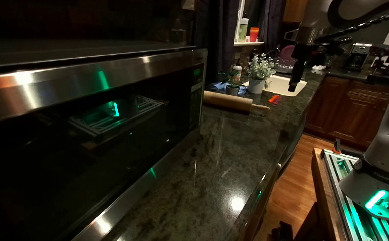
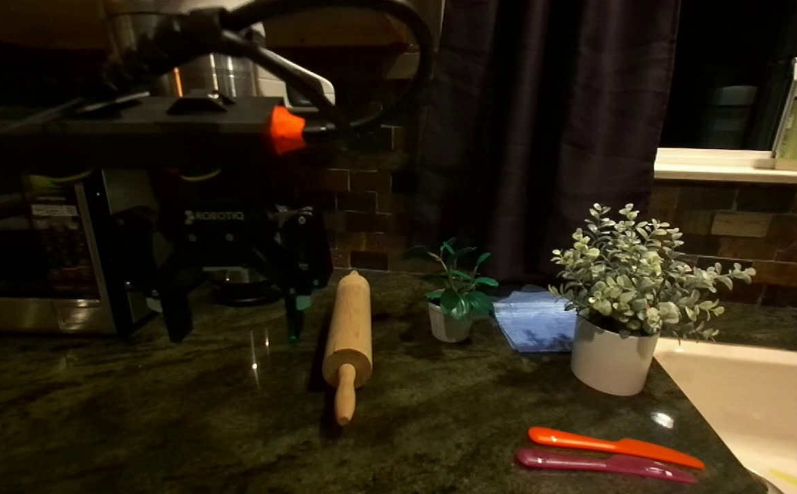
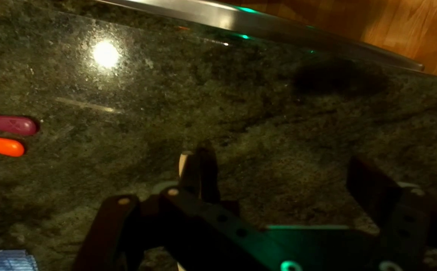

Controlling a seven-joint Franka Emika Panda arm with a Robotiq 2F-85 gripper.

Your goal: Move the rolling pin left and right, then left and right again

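Fingers (image 2: pixel 177 319) spread wide, nothing between them, hang just beside the rolling pin (image 2: pixel 350 333), which lies on the dark tabletop (image 2: pixel 165 418) with its barrel running front to back, presumably so a sideways push sets it rolling. Room looks good toward the microwave (image 1: pixel 97 134), and the front edge sits well apart, but the small potted plant (image 2: pixel 454 305) limits the opposite roll!

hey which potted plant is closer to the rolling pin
The small dark green plant; the larger, paler plant stands farther from the rolling pin, beside the sink.
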